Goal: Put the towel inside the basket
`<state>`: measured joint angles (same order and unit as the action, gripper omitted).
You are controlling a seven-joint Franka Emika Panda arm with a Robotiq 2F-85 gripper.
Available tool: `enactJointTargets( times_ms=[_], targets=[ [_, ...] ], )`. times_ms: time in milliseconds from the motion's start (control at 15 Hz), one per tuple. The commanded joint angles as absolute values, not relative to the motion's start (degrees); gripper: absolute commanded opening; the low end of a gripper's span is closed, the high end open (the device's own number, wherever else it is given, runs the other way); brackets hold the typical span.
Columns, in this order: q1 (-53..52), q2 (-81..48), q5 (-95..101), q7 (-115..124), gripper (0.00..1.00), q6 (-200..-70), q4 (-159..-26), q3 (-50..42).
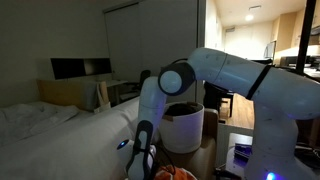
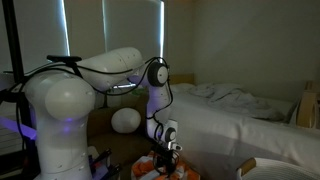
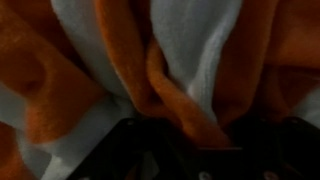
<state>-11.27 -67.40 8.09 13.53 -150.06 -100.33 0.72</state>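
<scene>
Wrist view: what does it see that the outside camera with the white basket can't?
Only the wrist view shows the towel close up, its orange and white folds bunched right at the gripper. Only the exterior view shows the basket, the bed and the robot arm. Both show towel and gripper.

We see a white arm (image 1: 235, 72) built of fat, glossy, rounded shells, with a dark round cap (image 1: 176, 82) on one joint. In an exterior view a thin black cable (image 2: 50, 66) runs along its ten o'clock side. The gripper (image 2: 168, 150) is black with pale patches.
</scene>
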Motion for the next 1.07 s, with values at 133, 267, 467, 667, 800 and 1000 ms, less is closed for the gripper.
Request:
enactJointTargets(
  times_ms=[133,267,467,667,800,1000],
  targets=[
    [-12.2,-66.9,4.8,13.9,0.12,-152.1,-102.4,0.3],
    [-12.5,-66.3,4.3,14.5,0.13,-152.7,-103.3,0.2],
    [-12.9,-65.2,3.4,15.5,0.12,-153.9,-104.9,0.1],
    [-13.8,-63.6,2.5,16.7,0.12,-155.9,-107.3,-0.2],
    [-14.5,-61.9,1.7,17.7,0.12,-157.7,-109.6,-0.3],
    [-16.0,-59.3,0.7,19.3,0.12,-159.4,-112.7,-0.6]
  ],
)
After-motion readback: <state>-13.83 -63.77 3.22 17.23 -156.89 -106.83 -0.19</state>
